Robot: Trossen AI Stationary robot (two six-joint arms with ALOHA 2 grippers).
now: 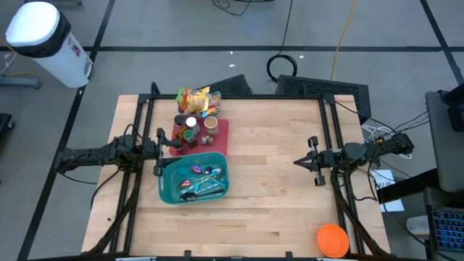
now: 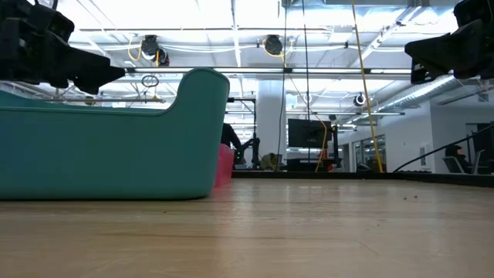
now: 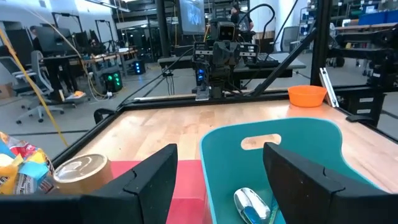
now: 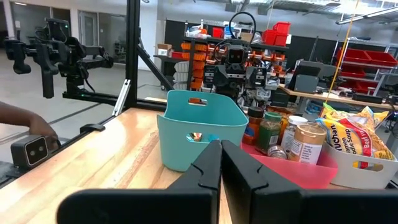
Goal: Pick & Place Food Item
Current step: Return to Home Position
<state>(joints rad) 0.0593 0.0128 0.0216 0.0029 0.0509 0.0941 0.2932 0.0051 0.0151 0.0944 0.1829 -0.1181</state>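
Observation:
A red tray [image 1: 217, 130] at the table's far left carries jars and cans [image 1: 199, 129], among them a gold-lidded can [image 3: 81, 171]. Behind the tray, a white basket [image 4: 364, 169] holds snack bags [image 1: 197, 100]. In front of the tray stands a teal bin [image 1: 194, 181] with utensils [image 3: 250, 204] inside. My left gripper [image 1: 174, 143] hovers level above the tray's near edge and the bin, open [image 3: 221, 180], nothing between its fingers. My right gripper [image 1: 297, 162] hangs level over the table's right half, shut [image 4: 221, 165], empty, pointing at the bin.
An orange bowl [image 1: 332, 239] sits at the near right corner. Bare wood [image 1: 268, 188] lies between the teal bin and my right arm. Black frame rails [image 1: 330, 130] run along both sides. A person's hand [image 4: 25, 124] rests beside a small camera box [image 4: 34, 149] at the table's edge.

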